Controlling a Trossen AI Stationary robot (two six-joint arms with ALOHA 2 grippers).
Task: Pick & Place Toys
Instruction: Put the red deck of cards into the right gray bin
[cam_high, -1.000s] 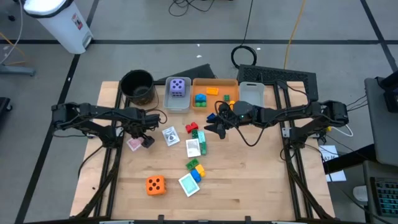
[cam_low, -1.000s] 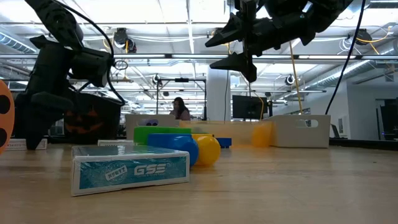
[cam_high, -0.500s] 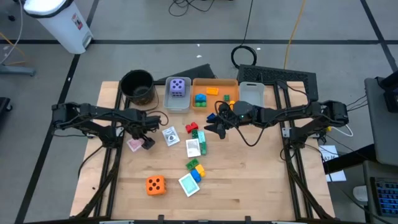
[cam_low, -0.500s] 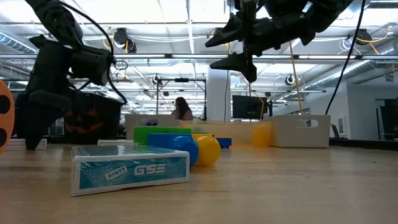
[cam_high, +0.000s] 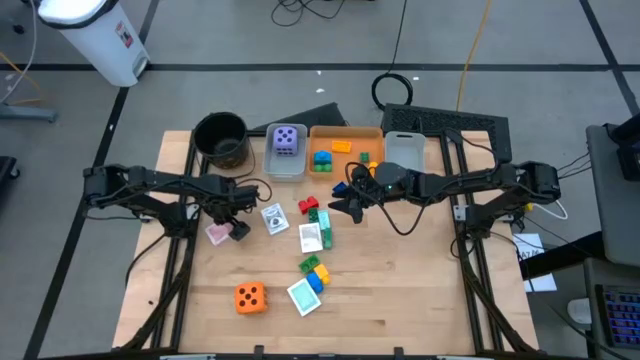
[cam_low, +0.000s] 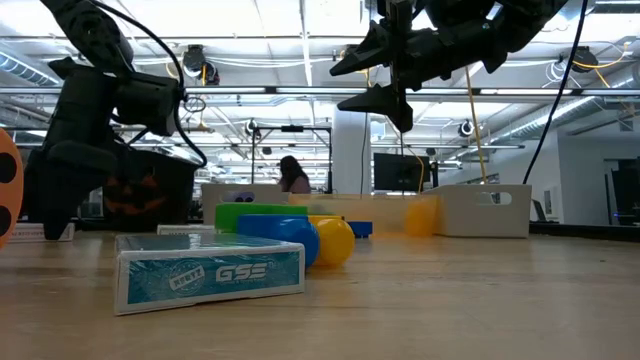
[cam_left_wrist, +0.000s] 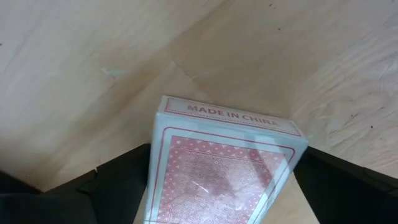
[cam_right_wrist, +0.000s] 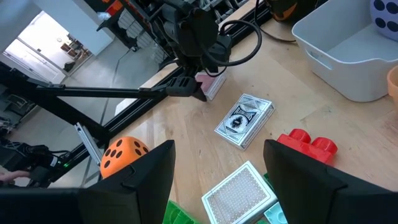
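Observation:
A pink card pack (cam_left_wrist: 227, 165) lies flat on the table at the left. My left gripper (cam_high: 229, 222) points down over it, open, one finger beside each long side. My right gripper (cam_high: 345, 205) hangs open in mid-air near the orange bin (cam_high: 345, 132), nothing between its fingers. A purple die (cam_high: 286, 140) sits in a grey bin. An orange die (cam_high: 250, 297) stands near the front edge. Two white card packs (cam_high: 273, 218) (cam_high: 311, 237), a teal pack (cam_high: 303, 296) and loose bricks (cam_high: 314, 268) lie mid-table. My left gripper comes from above with its fingers (cam_left_wrist: 118, 180) along the pink pack's two long sides (cam_left_wrist: 155, 155). The pack lies flat on the table between them. Whether the fingers touch it, I cannot tell.
A round black pot (cam_high: 221, 140) stands at the far left. A second grey bin (cam_high: 402, 152) stands right of the orange bin, which holds several bricks (cam_high: 322, 158). A red brick (cam_high: 309, 207) lies below the right gripper's left side. Bare wood shows at the front right.

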